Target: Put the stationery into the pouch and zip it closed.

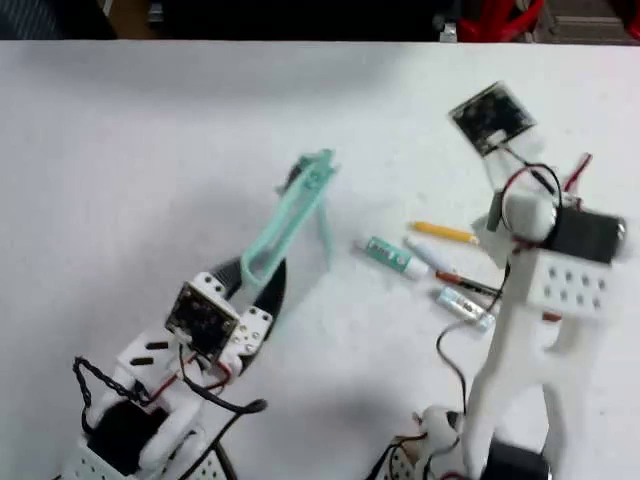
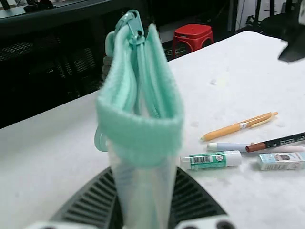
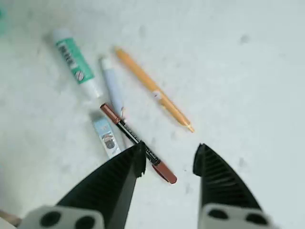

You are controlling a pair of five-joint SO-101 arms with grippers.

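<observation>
My left gripper [image 1: 256, 288] is shut on a mint-green pouch [image 1: 287, 222], holding it on edge over the table. In the left wrist view the pouch [image 2: 140, 119] stands between the dark jaws with its zip pull [image 2: 135, 25] at the far end. To its right lie an orange pen [image 1: 443, 232], a green-and-white tube [image 1: 388, 255], a pale pen [image 1: 428, 253], a brown-capped marker [image 1: 466, 283] and a small light-blue box [image 1: 465, 304]. My right gripper [image 3: 169, 160] hangs open above the marker [image 3: 138, 143], beside the orange pen [image 3: 153, 89], with nothing between its fingers.
The white table [image 1: 130, 150] has free room at the left and back. Its far edge [image 1: 300, 42] borders a dark area, and a red stool [image 2: 193, 34] stands beyond it. Loose cables [image 1: 452, 360] run near the arm bases at the front.
</observation>
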